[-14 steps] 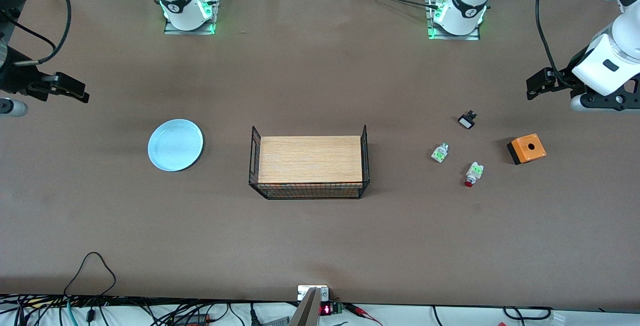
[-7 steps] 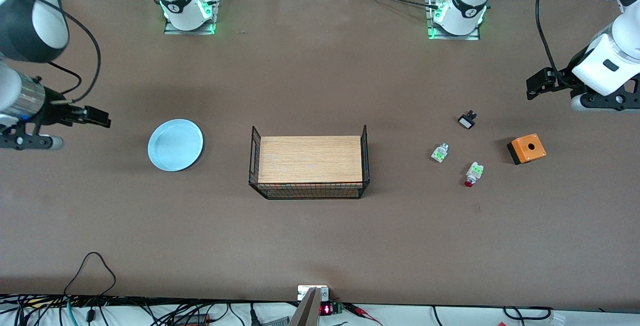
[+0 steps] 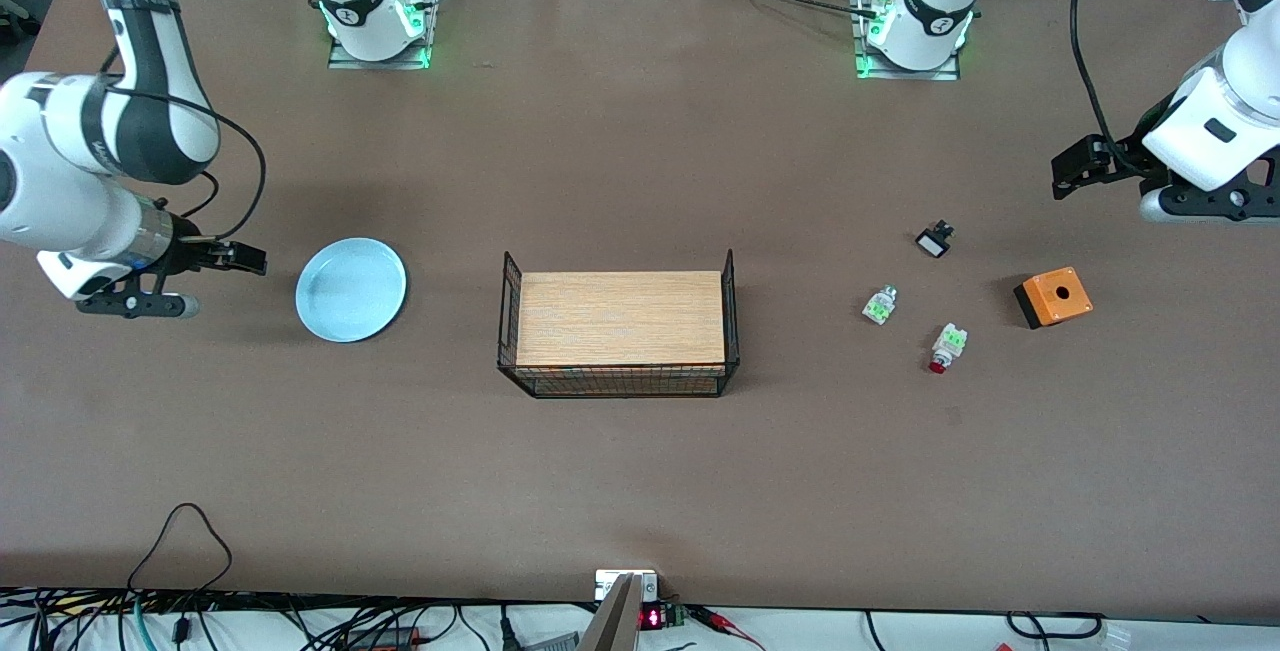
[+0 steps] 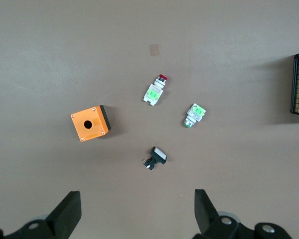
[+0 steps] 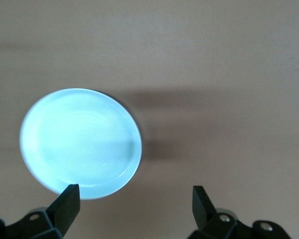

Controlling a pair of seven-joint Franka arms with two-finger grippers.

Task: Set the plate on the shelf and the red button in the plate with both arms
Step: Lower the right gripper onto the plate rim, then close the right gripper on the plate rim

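In the front view the plate (image 3: 351,289) lies flat on the tabletop (image 3: 640,471) toward the right arm's end, with the right pincer (image 3: 240,259) just beside its rim, while the button (image 3: 946,347) lies toward the left arm's end, with the left pincer (image 3: 1068,174) hanging well apart from it. The left wrist view shows that pincer spread wide above the button (image 4: 154,91), probably light and stiff, best nipped across its white body. The right wrist view shows the other pincer spread too, the plate (image 5: 80,143) likely rigid, slick and breakable, so take its raised rim.
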